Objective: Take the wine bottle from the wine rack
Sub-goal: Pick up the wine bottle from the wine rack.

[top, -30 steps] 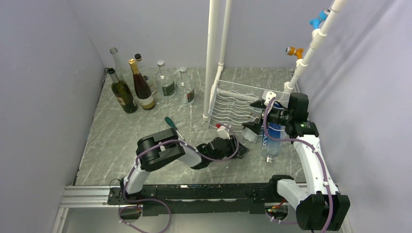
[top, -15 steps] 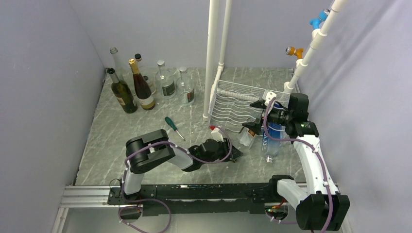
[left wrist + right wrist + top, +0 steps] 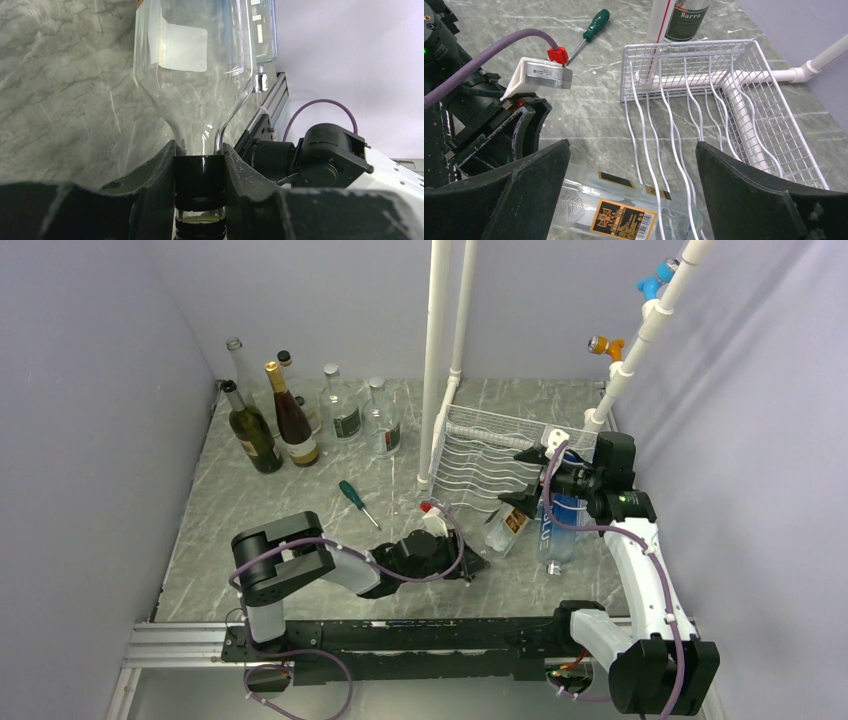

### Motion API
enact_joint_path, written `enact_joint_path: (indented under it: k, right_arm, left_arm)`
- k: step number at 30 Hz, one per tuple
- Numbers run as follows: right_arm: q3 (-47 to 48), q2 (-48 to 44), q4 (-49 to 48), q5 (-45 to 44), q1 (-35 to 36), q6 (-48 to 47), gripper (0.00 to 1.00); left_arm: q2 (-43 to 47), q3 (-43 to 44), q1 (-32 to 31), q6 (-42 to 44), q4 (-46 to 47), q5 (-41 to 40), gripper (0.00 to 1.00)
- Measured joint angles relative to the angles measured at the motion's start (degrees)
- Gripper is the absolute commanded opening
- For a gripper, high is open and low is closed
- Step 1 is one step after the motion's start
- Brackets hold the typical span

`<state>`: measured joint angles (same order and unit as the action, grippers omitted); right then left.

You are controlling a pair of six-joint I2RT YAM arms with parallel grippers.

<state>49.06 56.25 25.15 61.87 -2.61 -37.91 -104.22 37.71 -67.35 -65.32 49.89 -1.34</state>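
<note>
Fig.: since the earlier frames the L claw (image 3: 476, 563) has drawn back toward its own base, pulling the clear bottle (image 3: 503, 528) neck-first; R claw (image 3: 520, 478) has not moved. L claw is clamped on the bottle's black-capped neck, glass body reaching out ahead of it. R claw hangs spread wide, holding nothing; bottle lies just below it, w/ wires of the rack (image 3: 724, 100) crossing its label end, so prob. not yet clear. Risk: base may snag a wire & drag the rack, or smooth glass may twist in a neck-only grip & drop onto the table (image 3: 260, 520).
</note>
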Motion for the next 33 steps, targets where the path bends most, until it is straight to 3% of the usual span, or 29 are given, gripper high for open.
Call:
enact_joint_path:
  k: [23, 28, 33]
  right_arm:
    - [-0.1, 0.0, 0.7, 1.9, -0.1, -2.2, 1.00]
    - [-0.5, 0.1, 3.5, 4.1, -0.1, -6.8, 0.99]
    - [-0.8, 0.9, 10.6, 6.9, -0.1, -18.2, 0.99]
  left_arm:
    - [8.6, -6.3, -1.0, -0.1, -2.8, 0.0, 0.00]
    - [11.8, -8.1, -1.0, 0.4, -4.7, 0.0, 0.00]
    - [15.3, -10.3, -1.0, 1.7, -5.9, -0.2, 0.00]
